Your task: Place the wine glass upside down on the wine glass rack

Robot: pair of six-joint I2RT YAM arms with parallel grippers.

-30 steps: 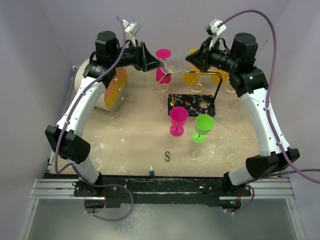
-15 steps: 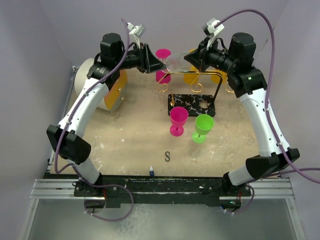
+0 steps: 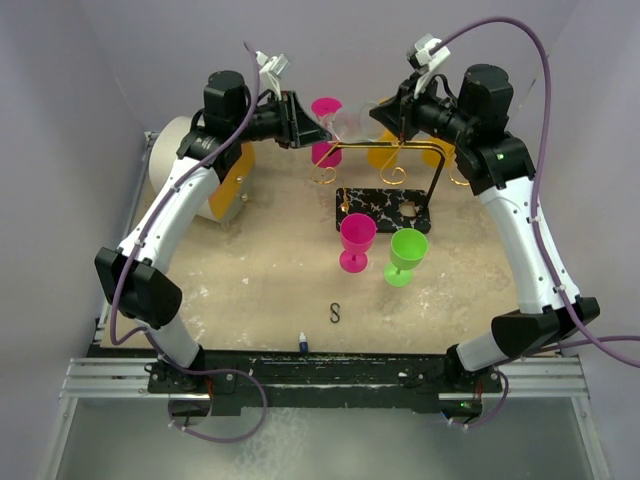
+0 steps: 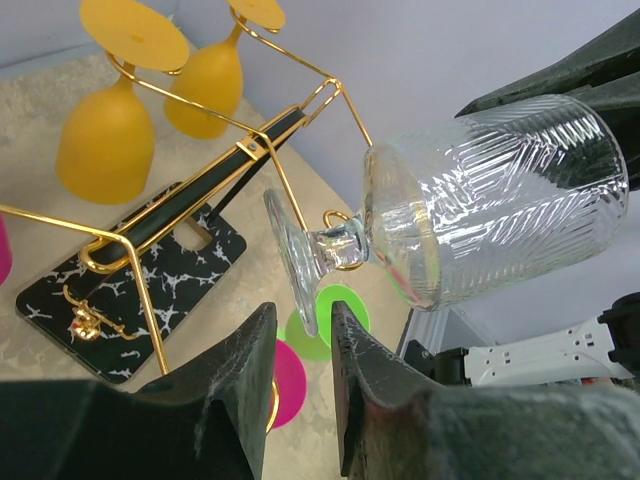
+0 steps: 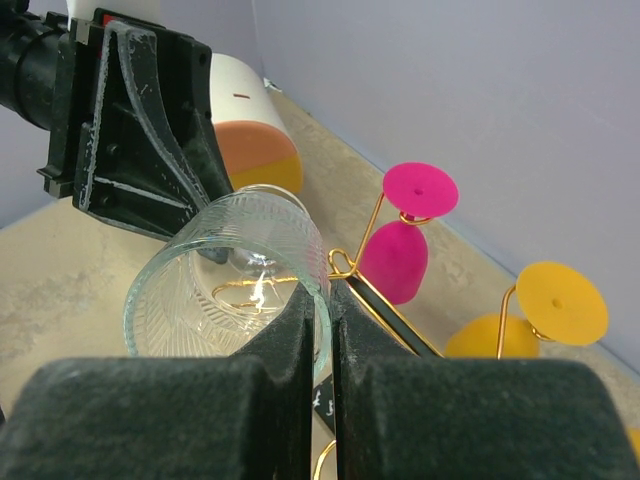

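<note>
One wine glass: right gripper pinches its rim, left gripper narrowly straddles its foot edge.

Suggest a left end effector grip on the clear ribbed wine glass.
Probably the stem, approached past the flat foot. The clear ribbed wine glass lies sideways, its rim pinched by the right end effector, its foot facing the left end effector.

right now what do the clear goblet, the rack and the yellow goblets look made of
Clear goblet: glass or clear plastic, see-through, ribbed, glinting. Rack: likely metal wire, shiny gold, on a black white-veined base. Yellow goblets: probably plastic, opaque and matte.
</note>
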